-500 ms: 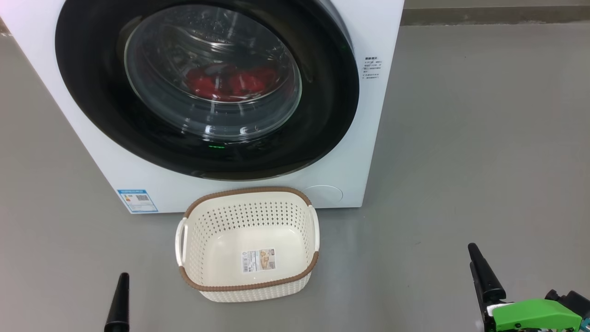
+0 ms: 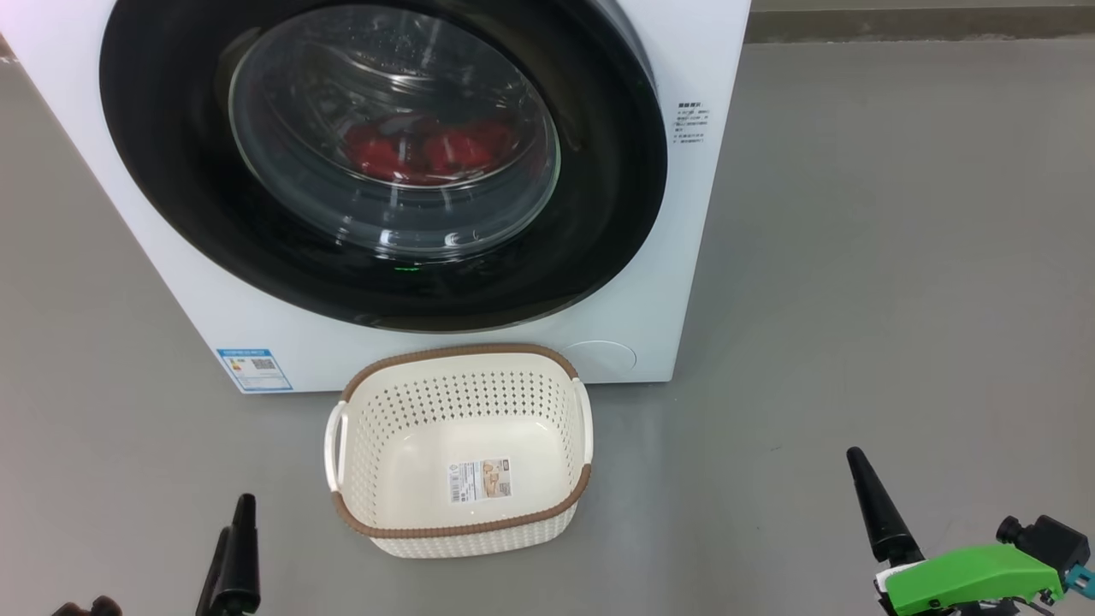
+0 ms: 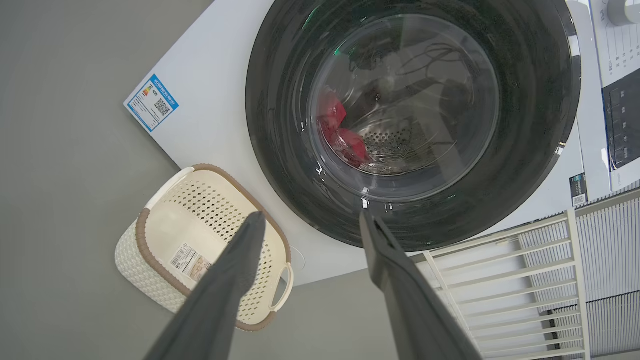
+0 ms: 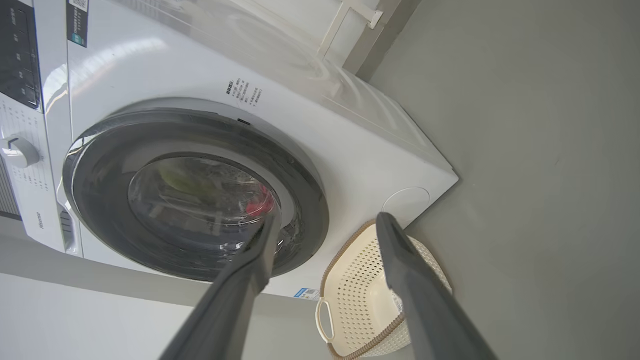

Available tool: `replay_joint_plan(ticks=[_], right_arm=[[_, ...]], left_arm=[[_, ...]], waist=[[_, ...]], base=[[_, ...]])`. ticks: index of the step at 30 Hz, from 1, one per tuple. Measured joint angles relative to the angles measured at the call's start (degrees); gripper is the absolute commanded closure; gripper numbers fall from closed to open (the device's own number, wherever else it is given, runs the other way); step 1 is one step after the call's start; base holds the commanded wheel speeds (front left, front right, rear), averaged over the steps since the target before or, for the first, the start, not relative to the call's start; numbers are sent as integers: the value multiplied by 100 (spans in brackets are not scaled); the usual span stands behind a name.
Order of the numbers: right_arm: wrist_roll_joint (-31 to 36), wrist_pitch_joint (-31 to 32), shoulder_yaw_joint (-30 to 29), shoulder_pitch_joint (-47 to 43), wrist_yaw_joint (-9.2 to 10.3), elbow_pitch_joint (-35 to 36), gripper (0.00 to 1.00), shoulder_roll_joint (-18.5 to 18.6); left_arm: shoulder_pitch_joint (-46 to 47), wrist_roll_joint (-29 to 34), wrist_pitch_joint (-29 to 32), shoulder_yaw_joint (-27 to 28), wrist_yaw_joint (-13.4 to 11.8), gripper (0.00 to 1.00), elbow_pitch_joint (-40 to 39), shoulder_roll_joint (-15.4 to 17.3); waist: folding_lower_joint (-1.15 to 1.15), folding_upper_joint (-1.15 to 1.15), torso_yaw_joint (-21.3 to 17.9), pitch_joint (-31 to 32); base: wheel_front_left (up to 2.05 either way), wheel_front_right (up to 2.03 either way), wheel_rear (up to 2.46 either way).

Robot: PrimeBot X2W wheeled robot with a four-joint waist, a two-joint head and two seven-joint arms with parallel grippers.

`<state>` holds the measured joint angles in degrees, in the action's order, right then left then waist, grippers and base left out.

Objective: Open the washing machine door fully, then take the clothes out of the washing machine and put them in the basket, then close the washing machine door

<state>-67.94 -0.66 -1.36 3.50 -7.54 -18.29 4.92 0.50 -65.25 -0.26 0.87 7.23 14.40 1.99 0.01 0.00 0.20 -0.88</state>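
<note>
Step in hand: opening the door (image 2: 171, 171), shut at upper left. Left gripper (image 3: 311, 216) and right gripper (image 4: 328, 216) stand spread, empty. Next: reach the door's rim.

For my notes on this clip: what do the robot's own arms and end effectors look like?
The left end effector and right end effector each have two long, dark grey-black fingers that taper to narrow tips, plain and unmarked. The right one's wrist carries a bright green housing with a black fitting and a small teal part beside it.
</note>
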Motion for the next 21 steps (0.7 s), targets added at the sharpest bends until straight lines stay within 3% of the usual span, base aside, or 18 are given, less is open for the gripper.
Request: replay_joint_plan(ticks=[21], right_arm=[[1471, -357, 360, 46, 0, -1, 0, 172]], left_arm=[[-28, 1694, -363, -157, 0, 0, -235, 79]], waist=[[0, 0, 14, -43]], base=[[0, 0, 0]])
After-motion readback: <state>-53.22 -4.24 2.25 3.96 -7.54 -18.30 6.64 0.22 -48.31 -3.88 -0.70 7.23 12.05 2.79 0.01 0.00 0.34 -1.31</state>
